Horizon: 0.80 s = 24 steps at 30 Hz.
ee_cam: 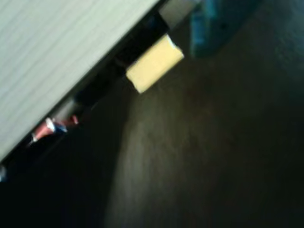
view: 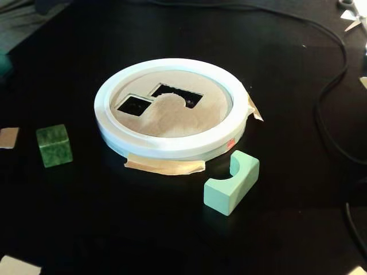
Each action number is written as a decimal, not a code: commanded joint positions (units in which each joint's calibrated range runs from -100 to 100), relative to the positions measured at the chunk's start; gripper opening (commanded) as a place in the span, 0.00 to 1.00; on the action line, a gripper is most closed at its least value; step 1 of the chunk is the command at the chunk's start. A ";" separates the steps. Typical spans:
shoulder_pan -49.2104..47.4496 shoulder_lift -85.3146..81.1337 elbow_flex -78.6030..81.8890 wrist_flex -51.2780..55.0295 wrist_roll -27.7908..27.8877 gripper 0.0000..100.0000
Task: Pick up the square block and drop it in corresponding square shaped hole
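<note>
The square block (view: 54, 145), a small glossy dark green cube, sits on the black table at the left of the fixed view. To its right lies the tan cardboard disc (view: 172, 123) inside a white-blue rim (view: 166, 146), and the square shaped hole (view: 133, 105) is cut in the disc's left part. The arm just shows at the far left edge of the fixed view. In the wrist view a pale flat part of the gripper (ee_cam: 57, 57) fills the upper left; a teal jaw is visible at the top right. Neither block nor hole shows there.
A pale mint block (view: 231, 184) with a curved notch lies right of the rim's front. A larger arched cutout (view: 178, 94) adjoins the square hole. A black cable (view: 327, 97) runs along the right. Tape scraps (view: 8, 137) lie about. The wrist view shows a yellowish piece (ee_cam: 154, 62).
</note>
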<state>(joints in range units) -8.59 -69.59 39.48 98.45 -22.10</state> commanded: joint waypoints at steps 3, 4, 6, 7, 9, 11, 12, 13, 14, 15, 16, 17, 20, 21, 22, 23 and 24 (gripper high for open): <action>-21.75 4.44 -7.24 1.55 -15.14 0.95; -23.37 5.96 -7.24 1.55 -15.68 0.95; -25.37 11.78 -7.15 1.55 -16.70 0.95; -25.49 14.02 -7.15 1.55 -16.70 0.95; -25.49 18.94 -6.24 1.55 -16.80 0.95; -25.49 23.78 -4.60 1.55 -16.90 0.95; -25.49 25.04 -4.24 1.55 -16.90 0.95; -25.24 26.11 -3.87 1.55 -16.90 0.95; -24.74 27.27 -3.60 1.55 -16.90 0.95; -24.37 28.26 -3.42 1.55 -16.90 0.95; -24.12 30.32 -3.23 1.55 -16.90 0.95; -24.12 31.57 -3.14 1.55 -16.90 0.95; -25.49 35.60 -1.87 -3.57 -16.90 0.95; -25.62 37.93 0.86 -8.08 -16.90 0.95; -25.62 38.56 2.78 -10.49 -16.90 0.95; -25.62 38.83 4.96 -12.70 -16.90 0.95; -25.49 38.92 7.51 -15.11 -16.90 0.95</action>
<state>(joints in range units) -33.57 -33.57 40.46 93.89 -38.61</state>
